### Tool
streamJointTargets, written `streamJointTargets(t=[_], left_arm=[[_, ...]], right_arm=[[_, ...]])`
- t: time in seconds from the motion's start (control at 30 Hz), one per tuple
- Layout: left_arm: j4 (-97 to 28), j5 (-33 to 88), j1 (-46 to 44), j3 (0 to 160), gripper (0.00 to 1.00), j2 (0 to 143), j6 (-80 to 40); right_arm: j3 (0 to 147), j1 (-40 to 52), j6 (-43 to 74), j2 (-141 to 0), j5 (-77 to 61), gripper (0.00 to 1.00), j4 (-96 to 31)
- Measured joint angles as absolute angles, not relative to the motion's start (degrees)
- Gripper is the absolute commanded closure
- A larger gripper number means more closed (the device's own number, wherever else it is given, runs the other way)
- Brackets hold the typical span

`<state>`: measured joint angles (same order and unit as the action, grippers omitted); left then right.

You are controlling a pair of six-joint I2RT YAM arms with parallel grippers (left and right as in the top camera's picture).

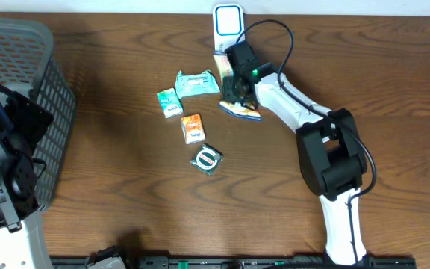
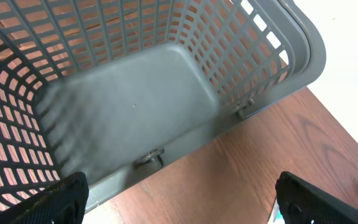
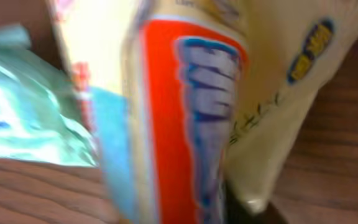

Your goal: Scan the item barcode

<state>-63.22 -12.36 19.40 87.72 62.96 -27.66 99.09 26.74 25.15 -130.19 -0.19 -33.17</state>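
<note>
Cream packet [image 3: 185,112], orange-red band and blue lettering, blurs right up against the right wrist lens. Right gripper [image 1: 236,91] is down on it beside the white scanner [image 1: 228,21]; I can't tell if it's clamped. Left gripper [image 2: 182,196] gapes wide, empty, over the grey basket [image 2: 260,56].

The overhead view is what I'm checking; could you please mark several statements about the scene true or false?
The grey basket stands at the left end of the table. True.
The right gripper is over the basket. False: it is at the yellow packet near the scanner.
The left gripper is open. True.
The teal packet lies in the basket. False: it lies on the table.
</note>
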Motion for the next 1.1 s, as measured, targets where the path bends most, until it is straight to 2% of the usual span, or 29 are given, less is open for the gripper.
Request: streamJointTargets(t=[0.13,0.4,0.6,0.73,1.1], left_arm=[[-63.24,-12.36,19.4,87.72,0.05,62.96,-27.66],[-63.22,-12.36,19.4,87.72,0.05,62.96,-27.66],[-63.22,-12.36,19.4,87.72,0.05,62.96,-27.66],[-63.2,-12.36,19.4,87.72,0.05,62.96,-27.66],[-63.24,-12.36,19.4,87.72,0.05,62.96,-27.66]], right_arm=[[99.57,26.74,23.03,-129.58,1.17,0.99,-32.34],[99.77,28.47,5.87,-121.8,15.09,0.99,-23.53],[100.88,29.56,-3.64,-119.94,18.33,0.99,-12.4],[100.88,28.25,-6.13,-121.45,19.14,0.99,-8.91],[100.79,26.04,-6.96,-131.57,18.2,0.99,-9.69]])
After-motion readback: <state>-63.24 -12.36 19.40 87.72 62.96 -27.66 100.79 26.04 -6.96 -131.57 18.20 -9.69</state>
